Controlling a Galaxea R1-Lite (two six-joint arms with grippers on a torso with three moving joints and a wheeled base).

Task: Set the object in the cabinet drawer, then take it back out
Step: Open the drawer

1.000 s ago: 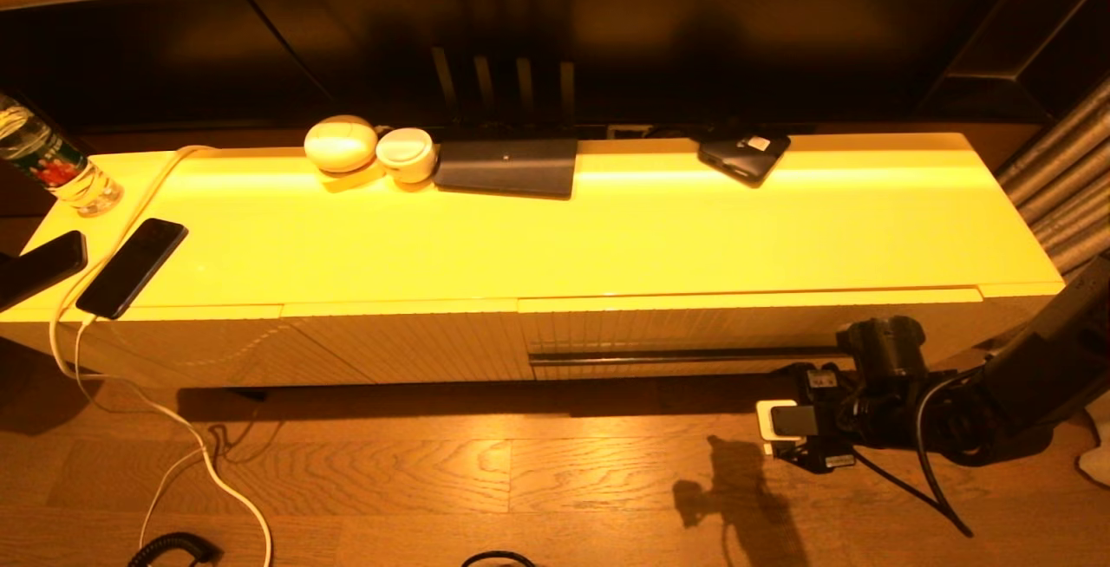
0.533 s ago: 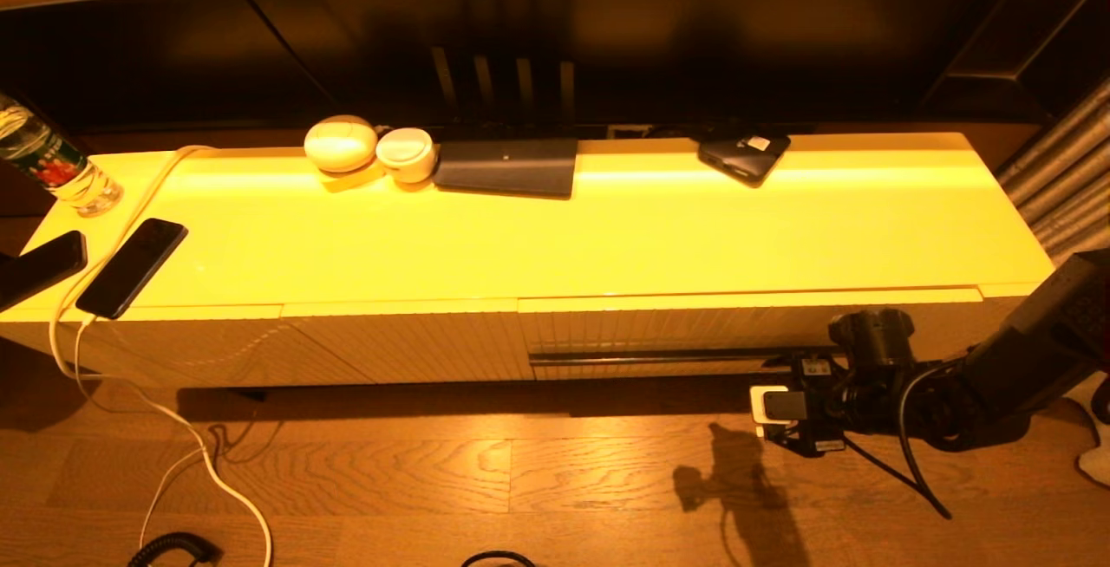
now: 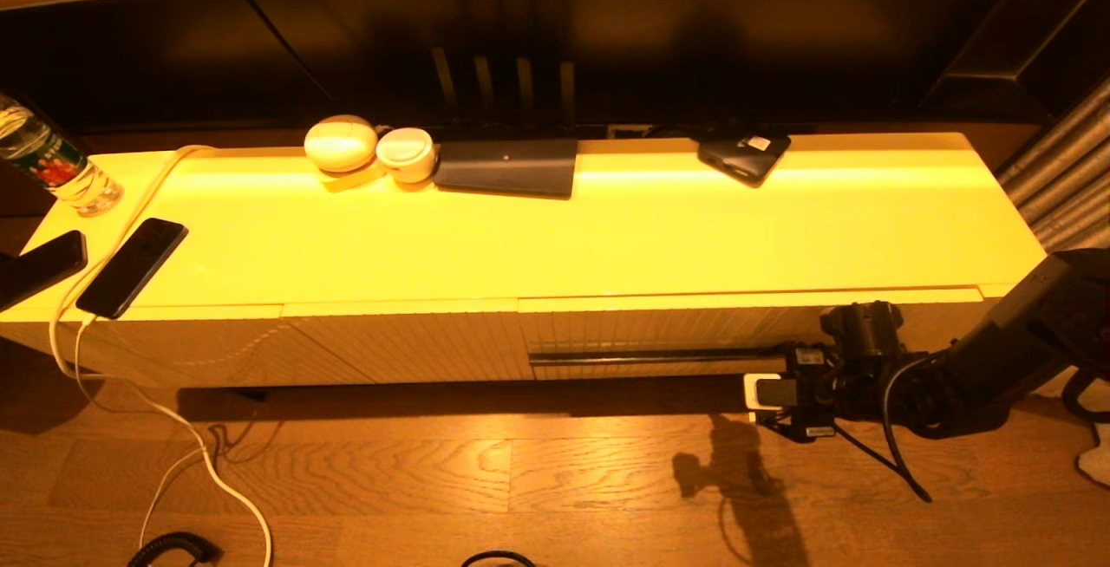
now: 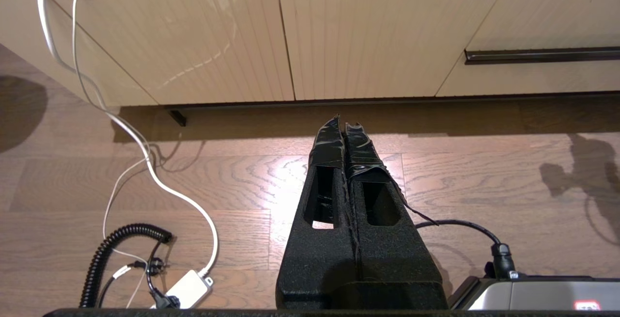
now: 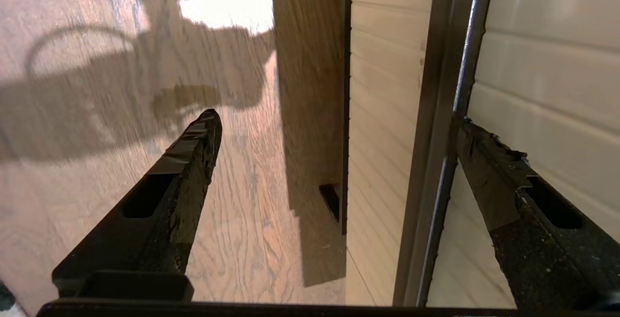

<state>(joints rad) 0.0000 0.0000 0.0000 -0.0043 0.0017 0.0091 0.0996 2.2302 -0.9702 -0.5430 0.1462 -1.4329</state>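
Note:
The cabinet drawer (image 3: 694, 327) is shut, its ribbed cream front crossed by a long dark handle strip (image 3: 650, 357). My right gripper (image 3: 767, 381) is low at the strip's right end, open and holding nothing. In the right wrist view the gripper (image 5: 336, 118) straddles the handle strip (image 5: 450, 113). One finger (image 5: 489, 171) lies against the ribbed drawer front (image 5: 542, 65); the other finger (image 5: 189, 152) is over the floor. My left gripper (image 4: 341, 123) is shut and empty above the floor, out of the head view. I cannot tell which thing is the task's object.
On the cabinet top (image 3: 607, 237) lie two white round cases (image 3: 340, 143), a dark flat pad (image 3: 507, 166), a dark device (image 3: 744, 155), two phones (image 3: 132, 266) and a bottle (image 3: 52, 164). A white cable (image 3: 173, 428) trails onto the wooden floor (image 3: 434, 472).
My right arm has moved slightly down and toward the cabinet front, keeping the open gripper near the right end of the handle strip. Nothing else moved.

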